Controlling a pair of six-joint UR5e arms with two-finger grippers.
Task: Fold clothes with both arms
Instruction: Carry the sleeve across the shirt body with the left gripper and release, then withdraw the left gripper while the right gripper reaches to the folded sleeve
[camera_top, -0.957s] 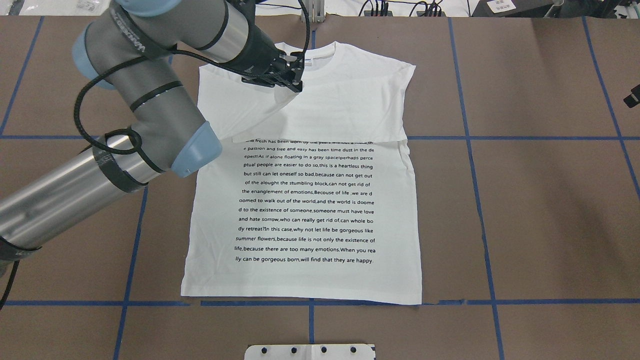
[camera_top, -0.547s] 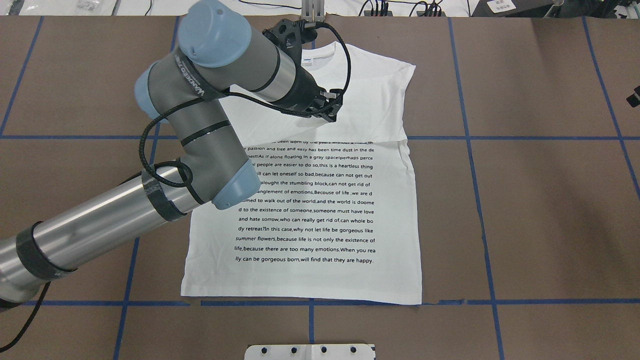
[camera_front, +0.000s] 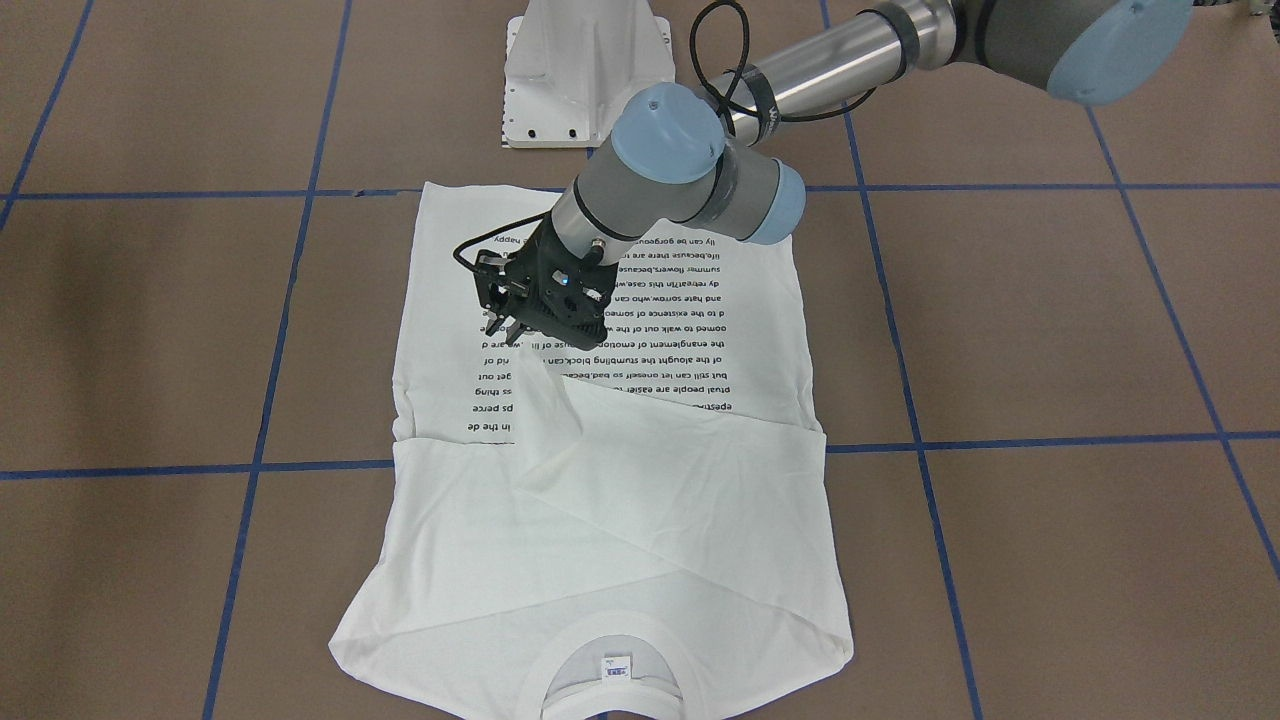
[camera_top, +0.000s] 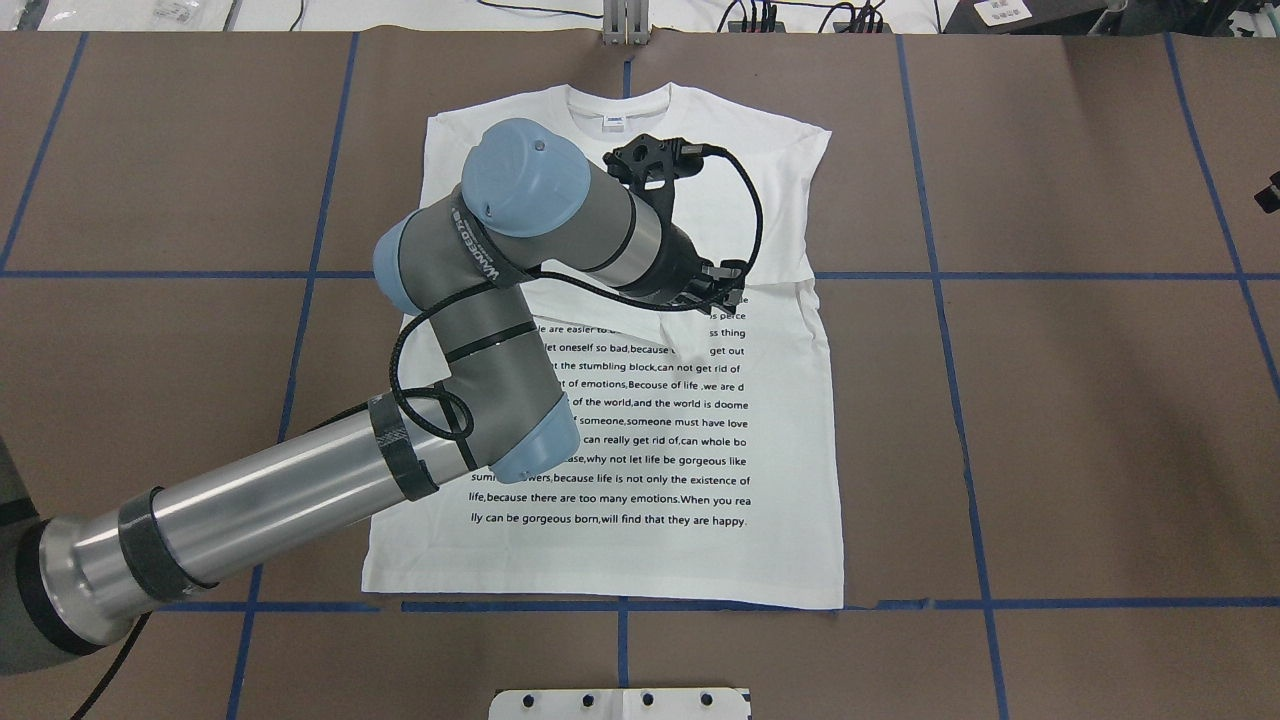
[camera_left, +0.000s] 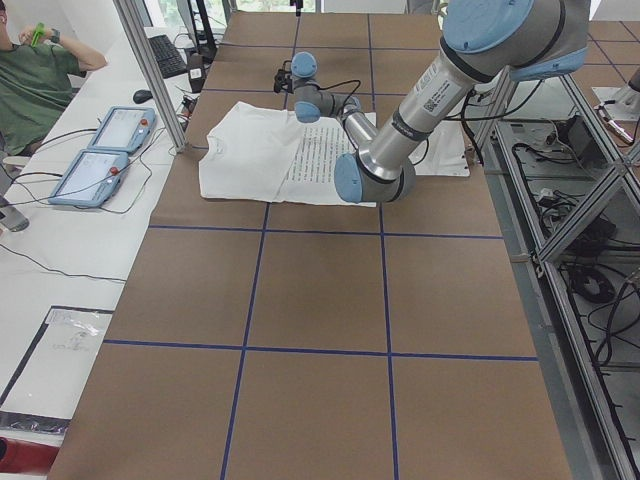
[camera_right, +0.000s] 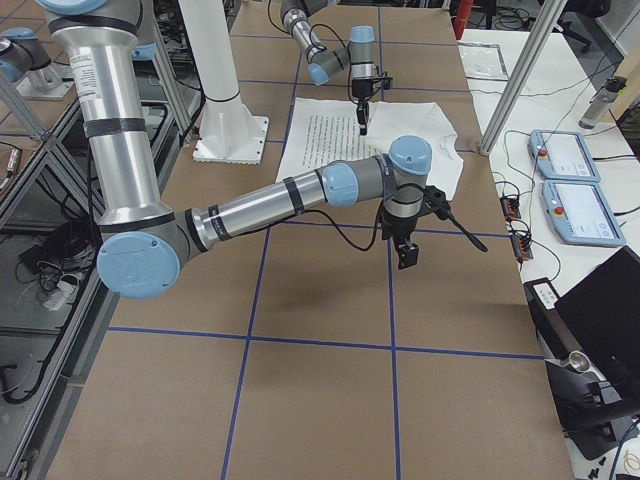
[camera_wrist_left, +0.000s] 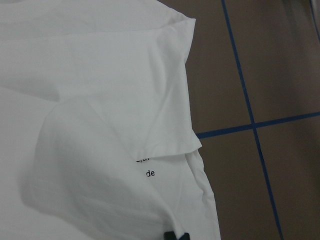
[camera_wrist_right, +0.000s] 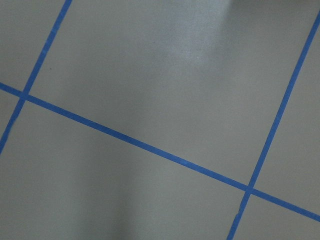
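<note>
The white T-shirt (camera_top: 620, 440) lies flat on the brown table, printed text up, with its collar (camera_top: 618, 100) at the far side. It also shows in the front view (camera_front: 620, 520). Its upper part is folded in over the chest. My left gripper (camera_top: 733, 293) is above the top lines of text, opening to let go of a pinched end of the sleeve, still raised in a peak, as seen in the front view (camera_front: 510, 335). The left wrist view shows the folded cloth (camera_wrist_left: 100, 100). My right gripper (camera_right: 405, 255) hangs above bare table, away from the shirt; it is open.
The white pedestal base (camera_front: 585, 70) stands at the robot's side of the shirt. Blue tape lines (camera_top: 940, 300) grid the table. A person (camera_left: 40, 80) and control pendants (camera_left: 100, 150) are beyond the table's far edge.
My left gripper has moved from near the collar to the right and toward the robot, dragging the sleeve down over the top lines of the text.
</note>
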